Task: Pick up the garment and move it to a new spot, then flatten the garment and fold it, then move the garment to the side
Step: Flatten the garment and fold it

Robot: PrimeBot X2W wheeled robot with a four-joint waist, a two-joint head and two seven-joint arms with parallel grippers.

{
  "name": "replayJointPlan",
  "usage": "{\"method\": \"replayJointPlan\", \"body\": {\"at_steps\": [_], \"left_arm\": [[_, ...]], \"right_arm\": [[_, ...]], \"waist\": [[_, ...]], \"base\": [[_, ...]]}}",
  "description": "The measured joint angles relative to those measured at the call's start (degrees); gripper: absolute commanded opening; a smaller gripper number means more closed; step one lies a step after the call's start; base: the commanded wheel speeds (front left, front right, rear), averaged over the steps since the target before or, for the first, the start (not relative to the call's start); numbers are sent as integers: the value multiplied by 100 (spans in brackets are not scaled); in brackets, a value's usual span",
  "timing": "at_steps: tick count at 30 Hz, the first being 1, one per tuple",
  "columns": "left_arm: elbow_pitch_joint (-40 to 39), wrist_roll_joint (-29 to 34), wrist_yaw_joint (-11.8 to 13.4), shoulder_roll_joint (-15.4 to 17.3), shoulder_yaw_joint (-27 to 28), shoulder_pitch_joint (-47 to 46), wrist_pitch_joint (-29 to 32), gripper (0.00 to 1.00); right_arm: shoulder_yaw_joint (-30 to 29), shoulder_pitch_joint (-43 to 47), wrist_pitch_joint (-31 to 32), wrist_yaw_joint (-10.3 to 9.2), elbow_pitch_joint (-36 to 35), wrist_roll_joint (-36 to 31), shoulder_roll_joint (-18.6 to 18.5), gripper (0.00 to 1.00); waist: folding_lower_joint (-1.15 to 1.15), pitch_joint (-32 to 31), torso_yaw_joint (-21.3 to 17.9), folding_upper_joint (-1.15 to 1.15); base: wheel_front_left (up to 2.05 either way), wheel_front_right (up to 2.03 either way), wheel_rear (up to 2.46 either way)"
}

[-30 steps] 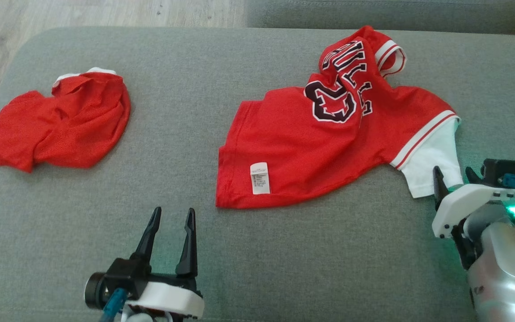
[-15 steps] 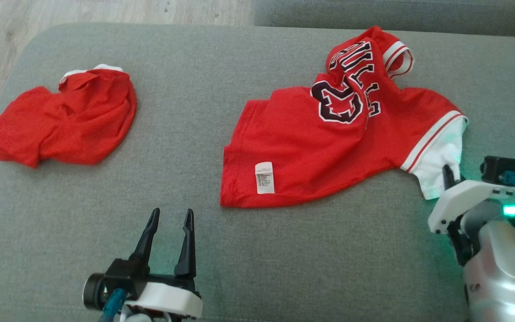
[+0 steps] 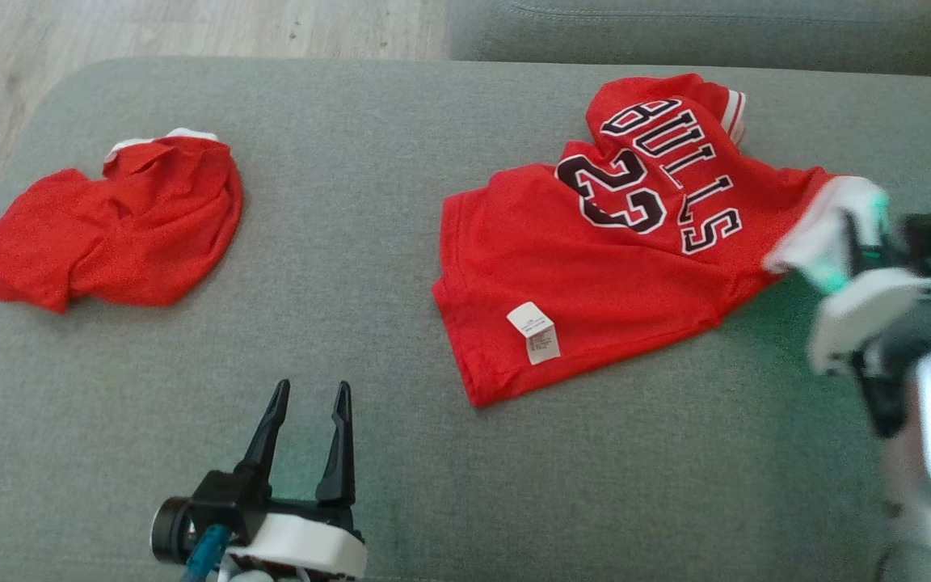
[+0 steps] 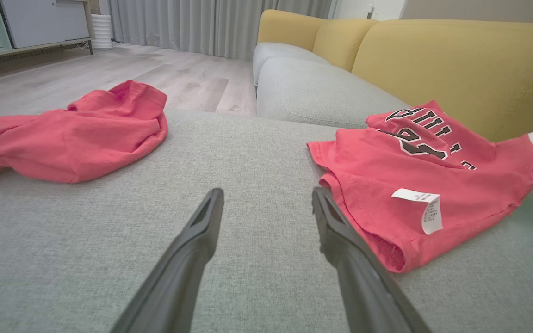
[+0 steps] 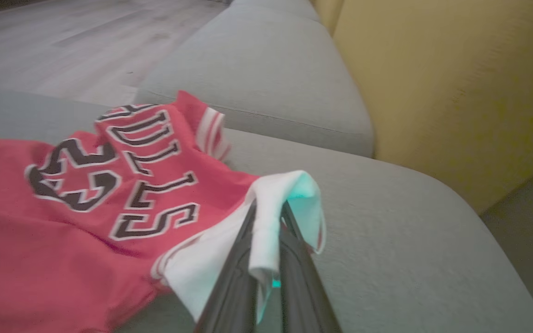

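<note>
Right end effector (image 5: 269,208) clamped on white sleeve (image 5: 294,189) of jersey (image 3: 595,267), centre-right on sofa cushion (image 3: 352,485). Left end effector (image 3: 312,386) apart, bottom left. Risk: single thin pinch slips under pull, jersey bunches.

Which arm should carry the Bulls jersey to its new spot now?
Right. The right tool is shut on the white sleeve of the jersey. The left tool stands open over bare cushion, apart from the jersey.
</note>
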Motion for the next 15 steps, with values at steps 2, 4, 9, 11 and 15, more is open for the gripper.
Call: {"method": "replayJointPlan", "body": {"at_steps": [2,4,9,11,15], "left_arm": [[0,0,-2,0,-3,0,1,100],[3,0,-44,0,-16,-1,0,100],[20,-10,-43,0,-51,-3,0,100],[20,-45,-41,0,-58,-4,0,100],[22,-49,-40,0,-62,-3,1,100]], "right_arm": [[235,-5,101,0,-62,60,31,0],[730,-21,278,0,-83,122,86,0],[1722,-257,503,0,193,493,152,0],[1959,-360,515,0,372,620,182,0],[2278,-403,392,0,712,781,320,73]], "waist": [[0,4,21,0],[0,16,78,0],[0,54,282,0],[0,70,374,0],[0,95,512,0]], "base": [[0,0,0],[0,0,0],[0,0,0],[0,0,0],[0,0,0]]}}
